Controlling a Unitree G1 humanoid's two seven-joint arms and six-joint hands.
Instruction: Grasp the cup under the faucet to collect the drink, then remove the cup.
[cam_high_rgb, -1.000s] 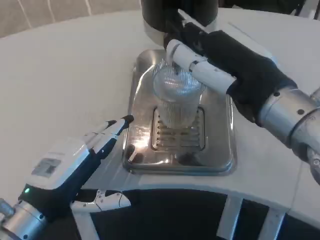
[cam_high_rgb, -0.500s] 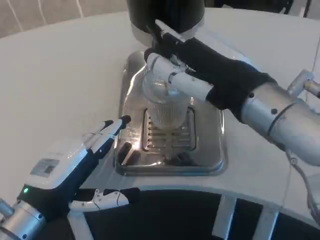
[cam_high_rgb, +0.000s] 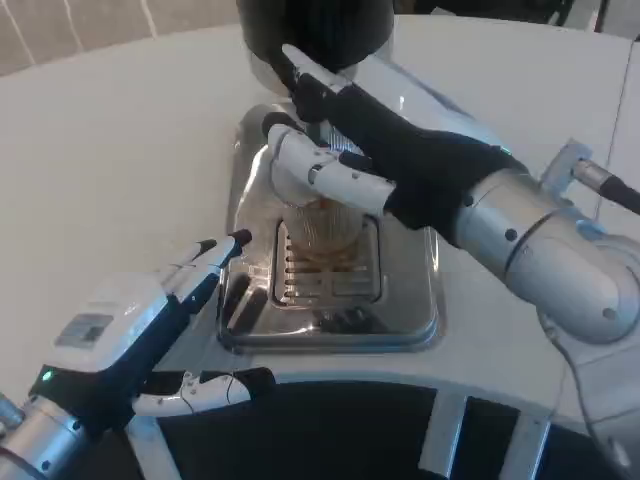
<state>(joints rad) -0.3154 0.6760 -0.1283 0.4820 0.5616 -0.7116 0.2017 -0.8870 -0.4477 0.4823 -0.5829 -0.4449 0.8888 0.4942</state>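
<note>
Right hand spread open above the upright cup on the tray's grate beneath the faucet, so far nearer than the left hand, spread empty off the tray's near-left corner.

A shiny metal drip tray sits in the middle of the picture on the round white table. It has a grate with slots in it. Under the table's edge, at the bottom, it is dark.
</note>
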